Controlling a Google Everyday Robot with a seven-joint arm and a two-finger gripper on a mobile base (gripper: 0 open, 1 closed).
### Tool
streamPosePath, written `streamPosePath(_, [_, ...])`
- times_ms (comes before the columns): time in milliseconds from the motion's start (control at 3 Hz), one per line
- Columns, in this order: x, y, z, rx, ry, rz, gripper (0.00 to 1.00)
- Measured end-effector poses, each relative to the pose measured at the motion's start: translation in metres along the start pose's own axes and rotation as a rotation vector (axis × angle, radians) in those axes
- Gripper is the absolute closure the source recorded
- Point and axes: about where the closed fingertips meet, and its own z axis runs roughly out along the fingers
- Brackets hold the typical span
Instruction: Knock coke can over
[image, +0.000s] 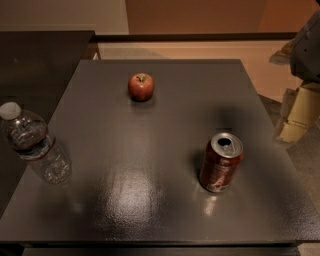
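Pincer (299, 114) off the right edge of the surface (150, 200), well apart from the coke can (220, 162); it is open. Can upright, front right. Approach step, apparently; next move likely a sideways push near its top.

at the right edge of view, the gripper (292, 125) shows blocky cream-yellow segments with darker seams, beneath a rounded, mottled grey arm housing (306, 50).
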Motion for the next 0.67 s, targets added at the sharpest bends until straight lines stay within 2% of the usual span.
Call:
streamPosePath(333, [-0.0015, 0.0007, -0.0014, 0.008, -0.012, -0.004, 0.0])
streamPosePath(667, [-0.0017, 0.0095, 0.0038, -0.014, -0.062, -0.017, 0.0])
